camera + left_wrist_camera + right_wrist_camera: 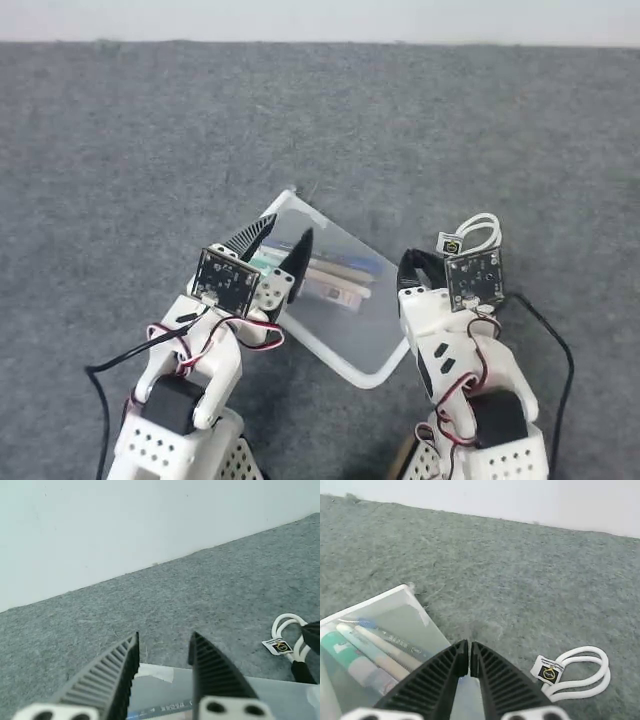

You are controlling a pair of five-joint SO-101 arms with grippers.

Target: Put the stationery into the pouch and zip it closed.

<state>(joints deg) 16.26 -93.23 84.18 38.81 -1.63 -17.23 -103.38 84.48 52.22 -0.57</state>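
Note:
A clear zip pouch (345, 325) lies slanted on the grey carpet between the two arms, with several pens and a green-capped item (330, 275) inside it. In the right wrist view the pouch (395, 615) shows the same pens (375, 650) through its wall. My left gripper (288, 232) hangs open over the pouch's left end, its ribbed fingers (125, 665) apart with nothing between them. My right gripper (412, 268) sits at the pouch's right edge, and its fingertips (460, 655) are pressed together. They do not pinch the pouch's rim.
A white looped cord (482, 230) with a small black-and-yellow tag (450, 243) lies on the carpet just beyond the right gripper, and it appears as cord (580, 672) and cord (290, 630) in the wrist views. A pale wall borders the carpet's far edge.

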